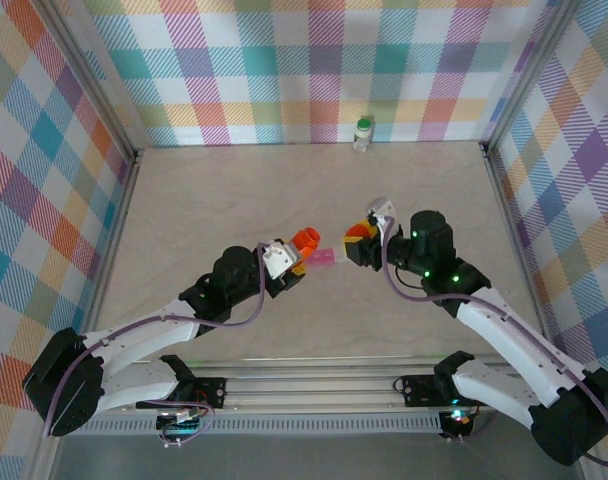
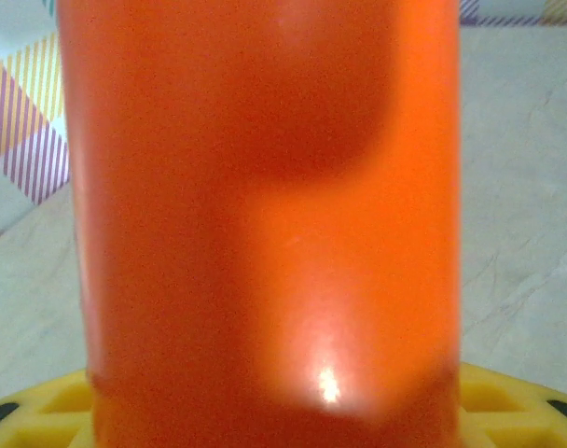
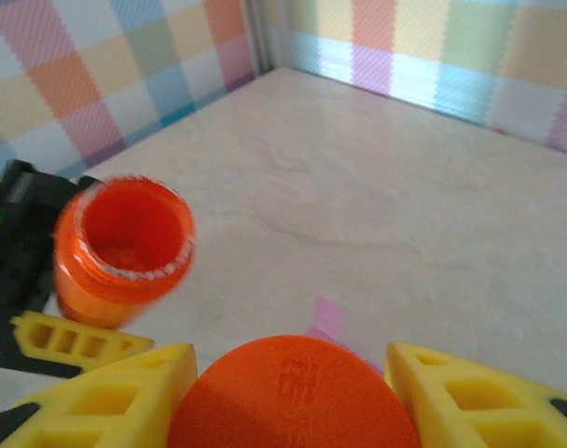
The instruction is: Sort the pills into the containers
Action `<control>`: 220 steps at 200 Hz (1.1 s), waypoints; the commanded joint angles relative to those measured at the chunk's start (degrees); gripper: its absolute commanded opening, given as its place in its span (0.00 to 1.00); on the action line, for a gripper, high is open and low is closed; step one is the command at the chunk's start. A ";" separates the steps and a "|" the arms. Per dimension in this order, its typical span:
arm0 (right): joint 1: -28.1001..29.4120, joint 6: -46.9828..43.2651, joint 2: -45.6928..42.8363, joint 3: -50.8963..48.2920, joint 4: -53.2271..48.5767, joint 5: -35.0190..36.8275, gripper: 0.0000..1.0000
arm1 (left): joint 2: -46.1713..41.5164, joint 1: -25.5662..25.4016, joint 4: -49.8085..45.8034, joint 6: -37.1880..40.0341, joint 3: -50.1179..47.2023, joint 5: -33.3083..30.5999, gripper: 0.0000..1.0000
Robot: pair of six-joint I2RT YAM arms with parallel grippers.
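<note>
My left gripper (image 1: 296, 262) is shut on the bright orange vial (image 1: 306, 240), holding it upright with its mouth open; up close its wall (image 2: 265, 224) rises between the yellow fingers (image 2: 507, 403). The right wrist view looks down into the vial (image 3: 125, 243). My right gripper (image 1: 359, 238) is shut on a round orange cap (image 3: 293, 397), just right of the vial. The slim pink tube (image 1: 326, 258) lies on the table between the two grippers, its end (image 3: 328, 317) showing past the cap. The white bottle with the green cap (image 1: 363, 133) stands at the back wall. The pills are out of view.
The checked walls close in the beige table (image 1: 284, 190) on three sides. Both arms reach in from the near edge and meet at the middle. The metal rail (image 1: 314, 385) runs along the front.
</note>
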 commanded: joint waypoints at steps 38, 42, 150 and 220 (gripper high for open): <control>-0.13 4.31 -3.40 -9.62 10.87 9.46 0.00 | 2.21 -0.35 -6.23 5.14 -0.05 -5.25 0.00; -0.13 4.50 -3.28 -9.82 11.18 9.59 0.00 | 2.44 -0.35 -6.77 5.60 0.16 -5.31 0.00; -0.12 6.09 -2.54 -10.80 11.99 8.64 0.00 | 13.43 4.27 -17.62 12.28 7.93 -6.20 0.00; -0.13 6.27 -1.72 -10.59 11.60 8.08 0.00 | 20.38 7.42 -21.26 15.79 13.46 -4.58 0.00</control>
